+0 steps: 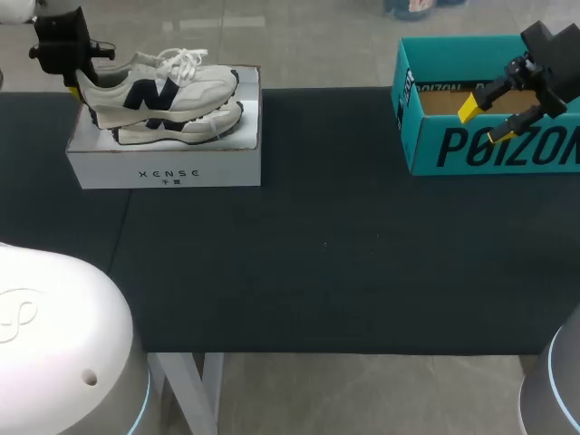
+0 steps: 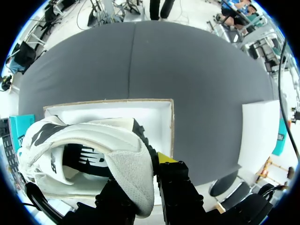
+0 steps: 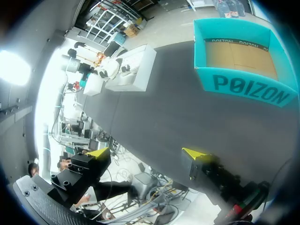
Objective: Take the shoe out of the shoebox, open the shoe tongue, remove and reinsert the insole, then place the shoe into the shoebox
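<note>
A white sneaker with a dark logo (image 1: 163, 91) lies heel-left over the white shoebox (image 1: 163, 168), above a second sneaker (image 1: 181, 129) in the box. My left gripper (image 1: 77, 83) is at the upper sneaker's heel. In the left wrist view the sneaker's heel (image 2: 133, 178) sits between the fingers (image 2: 166, 159) of the left gripper (image 2: 140, 180), which is shut on it. My right gripper (image 1: 489, 118) hangs open and empty over the teal box (image 1: 489, 145). From the right wrist, the right gripper (image 3: 146, 153) is wide open, the white shoebox (image 3: 136, 70) far ahead.
The teal box (image 3: 239, 61) stands open at the table's back right, its brown floor bare. Dark cloth (image 1: 317, 245) covers the table between the two boxes and toward the front edge.
</note>
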Motion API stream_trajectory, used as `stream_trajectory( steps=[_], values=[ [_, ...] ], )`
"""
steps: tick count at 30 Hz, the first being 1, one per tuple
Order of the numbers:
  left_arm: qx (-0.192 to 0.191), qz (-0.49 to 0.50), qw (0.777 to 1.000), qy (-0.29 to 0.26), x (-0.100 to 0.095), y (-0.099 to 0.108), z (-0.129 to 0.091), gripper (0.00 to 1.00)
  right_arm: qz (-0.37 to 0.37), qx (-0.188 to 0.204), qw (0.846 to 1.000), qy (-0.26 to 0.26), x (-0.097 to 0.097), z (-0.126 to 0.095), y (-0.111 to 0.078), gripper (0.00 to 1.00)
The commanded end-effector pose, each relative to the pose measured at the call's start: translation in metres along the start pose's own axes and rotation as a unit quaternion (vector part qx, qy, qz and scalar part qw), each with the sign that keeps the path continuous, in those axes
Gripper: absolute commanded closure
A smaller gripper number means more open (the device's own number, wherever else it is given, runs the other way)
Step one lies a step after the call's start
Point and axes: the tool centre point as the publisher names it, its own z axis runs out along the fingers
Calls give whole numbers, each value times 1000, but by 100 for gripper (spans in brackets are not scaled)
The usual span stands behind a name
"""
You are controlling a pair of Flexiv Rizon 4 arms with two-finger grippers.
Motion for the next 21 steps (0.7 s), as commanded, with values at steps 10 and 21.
stream_trajectory(
  steps=[10, 21],
  values=[
    [-2, 0, 1000, 2, 0, -5, -16, 100, 0, 1, 1000, -1, 0, 1, 1, 0],
    [-10, -16, 1000, 23, -54, -30, -32, 100, 0, 1, 1000, -1, 0, 1, 1, 0]
  ],
)
